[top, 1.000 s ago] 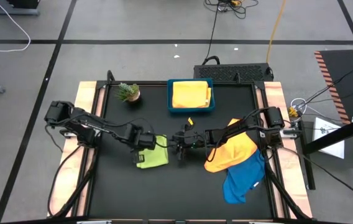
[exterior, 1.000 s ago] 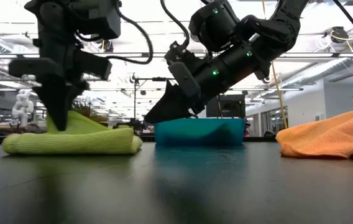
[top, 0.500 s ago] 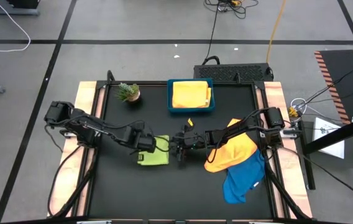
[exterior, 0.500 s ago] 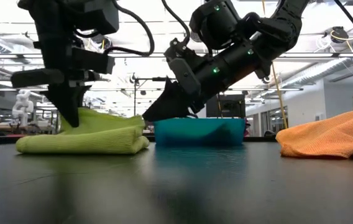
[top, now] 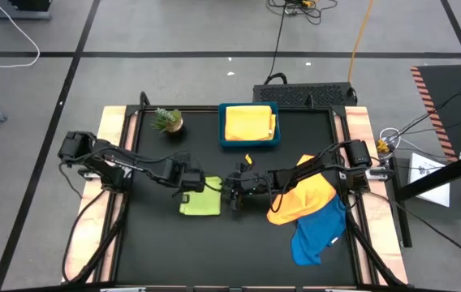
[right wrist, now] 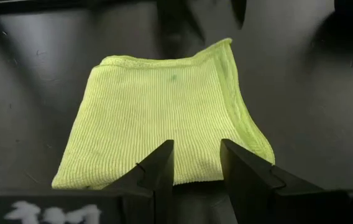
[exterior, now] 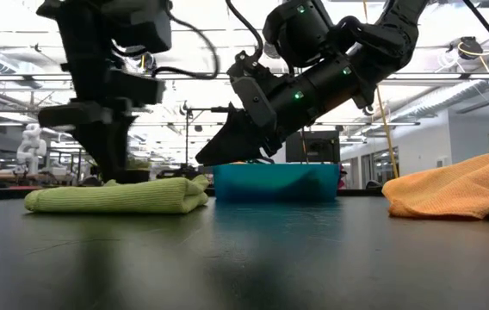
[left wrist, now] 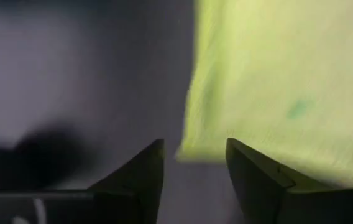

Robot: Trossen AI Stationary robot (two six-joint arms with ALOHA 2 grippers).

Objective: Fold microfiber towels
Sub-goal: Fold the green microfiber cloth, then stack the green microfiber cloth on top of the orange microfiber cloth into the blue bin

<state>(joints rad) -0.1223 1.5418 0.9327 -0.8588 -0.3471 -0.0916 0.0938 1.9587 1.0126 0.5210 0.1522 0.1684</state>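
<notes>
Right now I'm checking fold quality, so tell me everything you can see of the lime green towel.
The lime green towel is ribbed microfiber with a stitched hem, folded into a flat, roughly square pad of stacked layers. It lies on the black table left of centre. The left tool, open, stands over its left edge; whether it touches is unclear. The right tool, open, points at its opposite edge, apparently without touching it.
</notes>
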